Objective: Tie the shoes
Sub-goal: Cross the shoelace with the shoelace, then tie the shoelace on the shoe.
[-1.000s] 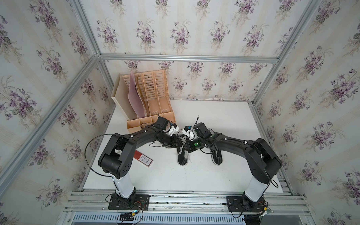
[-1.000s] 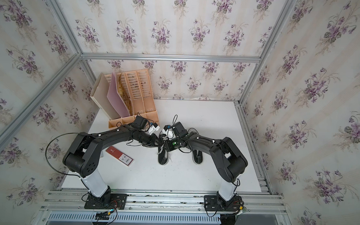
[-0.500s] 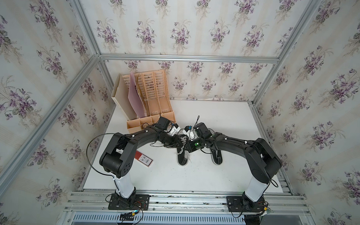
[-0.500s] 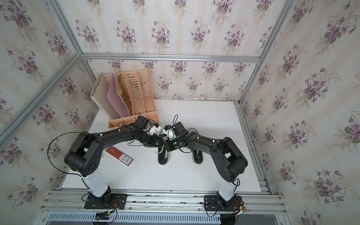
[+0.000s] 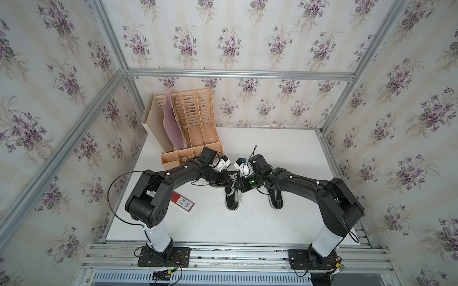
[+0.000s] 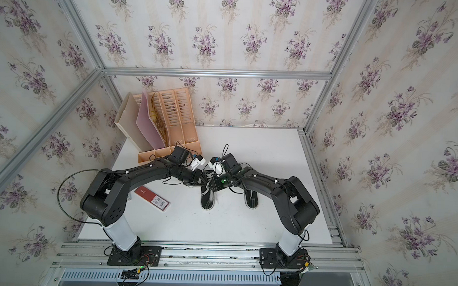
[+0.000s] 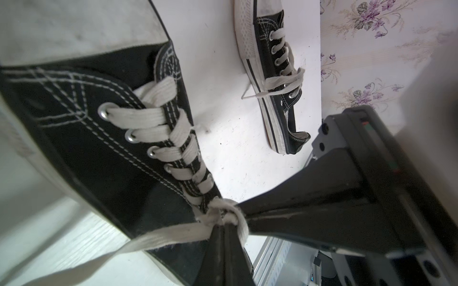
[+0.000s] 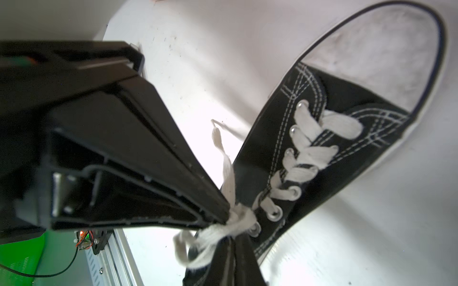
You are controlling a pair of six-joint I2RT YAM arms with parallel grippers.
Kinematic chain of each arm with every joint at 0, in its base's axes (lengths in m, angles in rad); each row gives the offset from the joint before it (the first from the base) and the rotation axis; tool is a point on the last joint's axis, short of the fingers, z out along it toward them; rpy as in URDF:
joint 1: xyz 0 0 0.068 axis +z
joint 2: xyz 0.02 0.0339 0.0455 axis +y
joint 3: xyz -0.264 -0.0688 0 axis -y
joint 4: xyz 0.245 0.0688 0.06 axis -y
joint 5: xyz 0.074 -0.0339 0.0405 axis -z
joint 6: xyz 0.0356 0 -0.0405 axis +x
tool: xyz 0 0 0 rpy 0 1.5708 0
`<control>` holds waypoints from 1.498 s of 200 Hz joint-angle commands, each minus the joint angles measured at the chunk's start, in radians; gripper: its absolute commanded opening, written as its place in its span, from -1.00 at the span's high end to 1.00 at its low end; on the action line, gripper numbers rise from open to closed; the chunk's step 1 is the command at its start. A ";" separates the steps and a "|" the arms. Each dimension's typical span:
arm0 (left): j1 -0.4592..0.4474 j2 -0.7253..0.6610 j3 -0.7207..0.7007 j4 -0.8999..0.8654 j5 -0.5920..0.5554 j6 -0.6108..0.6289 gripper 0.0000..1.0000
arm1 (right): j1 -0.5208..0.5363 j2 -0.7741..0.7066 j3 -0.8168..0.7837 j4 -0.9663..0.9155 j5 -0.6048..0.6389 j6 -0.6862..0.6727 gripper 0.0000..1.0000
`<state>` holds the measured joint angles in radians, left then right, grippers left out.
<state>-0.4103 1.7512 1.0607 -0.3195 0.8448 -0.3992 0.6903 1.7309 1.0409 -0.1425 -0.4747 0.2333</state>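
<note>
Two black shoes with white toe caps lie on the white table. Both grippers meet over the laces of the nearer-left shoe. The left gripper is shut on a flat white lace at the bunched knot by the top eyelets. From the opposite side, the right gripper is shut on a lace loop of the same knot. A loose lace end trails onto the table. The other shoe lies apart, its laces loosely crossed.
A beige file organizer with a pink folder stands at the back left, close behind the left wrist. A red flat box lies under the left arm. Aluminium rails border the table at the front and right.
The left wrist has edged slightly toward the right one over the shoe's laces. Both shoes stay where they were.
</note>
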 commanded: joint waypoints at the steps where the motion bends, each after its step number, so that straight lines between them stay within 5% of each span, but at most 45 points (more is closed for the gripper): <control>1: 0.001 -0.006 0.012 0.002 0.003 -0.001 1.00 | -0.009 -0.027 -0.009 -0.025 0.024 -0.028 0.62; 101: -0.001 0.026 0.052 0.025 0.046 -0.016 1.00 | -0.015 -0.162 -0.099 0.011 -0.044 0.043 0.14; 201: -0.004 0.051 0.065 0.040 0.063 -0.021 1.00 | 0.041 -0.051 -0.080 0.048 -0.018 0.086 -0.02; 231: -0.004 0.047 0.061 0.040 0.055 -0.022 1.00 | 0.044 -0.026 -0.060 0.024 0.000 0.081 0.16; 276: 0.000 0.017 0.049 0.018 -0.010 -0.021 1.00 | 0.036 -0.061 -0.042 -0.070 0.068 0.039 0.79; 300: 0.011 0.007 0.039 0.010 -0.033 -0.024 1.00 | 0.017 -0.085 -0.029 -0.123 0.089 0.011 0.94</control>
<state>-0.4095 1.7683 1.1069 -0.2974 0.8490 -0.4259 0.7227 1.6672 0.9985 -0.1883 -0.4309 0.2874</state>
